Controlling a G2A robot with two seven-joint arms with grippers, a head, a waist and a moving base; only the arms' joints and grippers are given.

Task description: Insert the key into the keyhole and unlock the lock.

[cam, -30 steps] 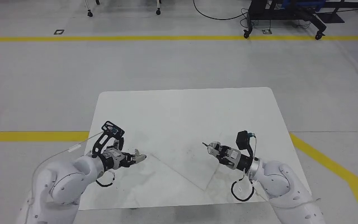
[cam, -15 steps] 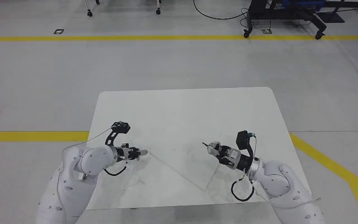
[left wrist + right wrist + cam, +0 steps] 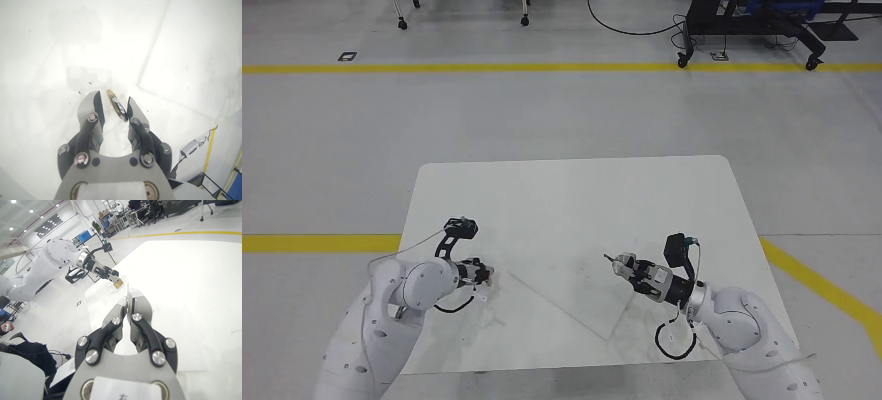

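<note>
Now square your left gripper on the brass lock at mid-frame in the left wrist view. Its jaws stand apart astride it, so close on the body. Your right gripper pinches the key, centre frame, well apart from the lock.

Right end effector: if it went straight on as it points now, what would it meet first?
Probably only bare table: in the top view its key aims past the lock, not at it. Depth is unclear.
</note>
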